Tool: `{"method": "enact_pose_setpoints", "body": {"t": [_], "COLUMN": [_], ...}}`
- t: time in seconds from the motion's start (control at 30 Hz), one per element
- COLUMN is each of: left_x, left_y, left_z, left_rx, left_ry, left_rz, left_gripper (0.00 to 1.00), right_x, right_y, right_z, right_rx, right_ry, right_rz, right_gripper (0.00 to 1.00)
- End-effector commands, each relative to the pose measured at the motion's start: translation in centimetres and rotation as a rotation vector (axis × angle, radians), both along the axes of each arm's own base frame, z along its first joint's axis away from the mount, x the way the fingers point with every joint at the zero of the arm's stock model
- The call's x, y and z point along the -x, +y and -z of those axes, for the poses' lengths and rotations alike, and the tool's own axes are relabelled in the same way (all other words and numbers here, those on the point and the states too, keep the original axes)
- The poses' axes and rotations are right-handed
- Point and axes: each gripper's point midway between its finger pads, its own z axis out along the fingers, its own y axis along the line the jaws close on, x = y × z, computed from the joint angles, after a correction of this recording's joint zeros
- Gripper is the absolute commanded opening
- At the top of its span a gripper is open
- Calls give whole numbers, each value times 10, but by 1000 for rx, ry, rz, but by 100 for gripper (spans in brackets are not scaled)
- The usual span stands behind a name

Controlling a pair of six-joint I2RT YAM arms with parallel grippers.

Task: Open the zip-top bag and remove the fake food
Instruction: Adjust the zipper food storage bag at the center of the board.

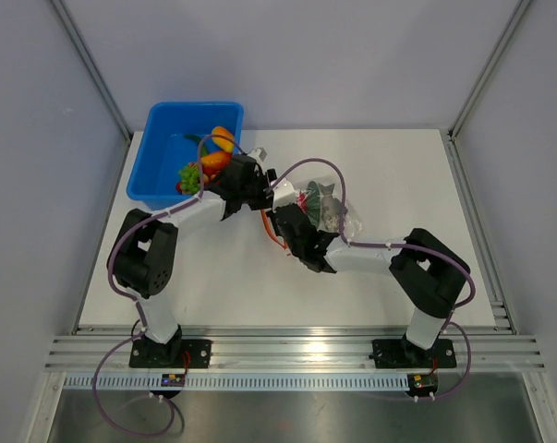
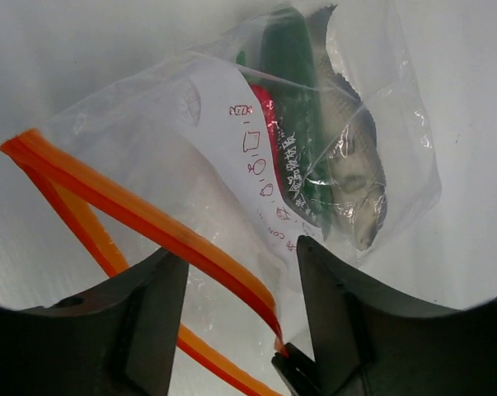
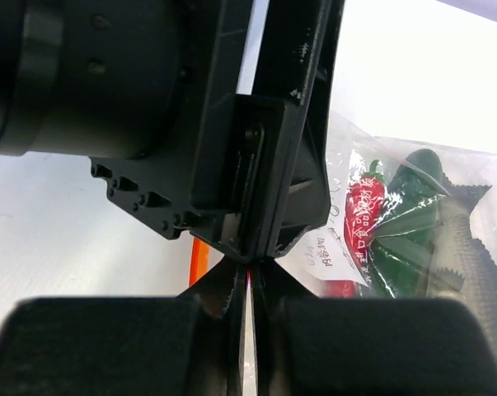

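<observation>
From above, both wrists covered the mouth of the zip-top bag [image 1: 329,198]; the fake food [image 1: 317,196] inside could still be made out. The left arm overhung part of the blue tub [image 1: 153,166]. Near the right pincer [image 3: 248,285], black housing [image 3: 149,107] blocked most of the bag; the grey fish [image 3: 479,272] was cut off at the edge. The label [image 2: 248,165] writing was unreadable.

One zip-top bag [image 2: 149,148], one grey fish [image 2: 355,161], one green cucumber [image 2: 293,82], one red chilli [image 3: 363,210], one blue tub [image 1: 163,157].
</observation>
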Motion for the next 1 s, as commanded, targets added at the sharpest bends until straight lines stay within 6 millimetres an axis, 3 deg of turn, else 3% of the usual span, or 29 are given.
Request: {"method": "enact_pose_setpoints", "body": {"t": [0.0, 0.03, 0.2, 0.23, 0.27, 0.33, 0.37, 0.5, 0.53, 0.6, 0.63, 0.67, 0.8, 0.83, 0.97], "left_x": [-14, -17, -28, -31, -33, -37, -38, -40, -39, -38, -38, -38, -39, -40, -40], "left_y": [-8, -5, 3, 6, 7, 13, 15, 15, 15, 13, 13, 12, 10, 10, 10], "left_z": [-20, -19, -12, -10, -10, -10, -9, -13, -14, -13, -13, -14, -12, -12, -14], "left_rx": [57, 60, 67, 67, 65, 40, 29, 29, 31, 35, 36, 39, 40, 42, 37], "left_ry": [-46, -43, -39, -37, -41, -58, -70, -108, -110, -116, -117, -124, -130, -135, -152], "left_rz": [23, 19, 12, 8, 6, -15, -21, -18, -11, 3, 6, 14, 24, 26, 30], "left_gripper": [54, 52, 29, 28, 28, 28, 28, 26, 25, 22, 22, 19, 14, 13, 8], "right_x": [-6, -3, 4, 7, 9, 13, 13, 4, -10, -15, -30, -30, -49, -54, -65], "right_y": [12, 13, 6, 0, -3, -16, -20, -44, -58, -68, -87, -93, -130, -146, -165], "right_z": [-18, -17, -21, -15, -26, -25, -36, -31, -32, -20, -19, -12, 3, 12, 34], "right_rx": [-13, -11, -29, -24, -54, -60, -97, -128, -170, -200, -221, -228, -285, -289, -313], "right_ry": [-65, -64, -67, -62, -85, -94, -116, -65, -38, 55, 78, 123, 245, 290, 394], "right_rz": [18, 12, 13, 22, 28, 50, 66, 136, 189, 198, 243, 237, 328, 349, 373], "right_gripper": [9, 17, 38, 38, 39, 40, 40, 40, 40, 41, 43, 44, 64, 66, 66]}}
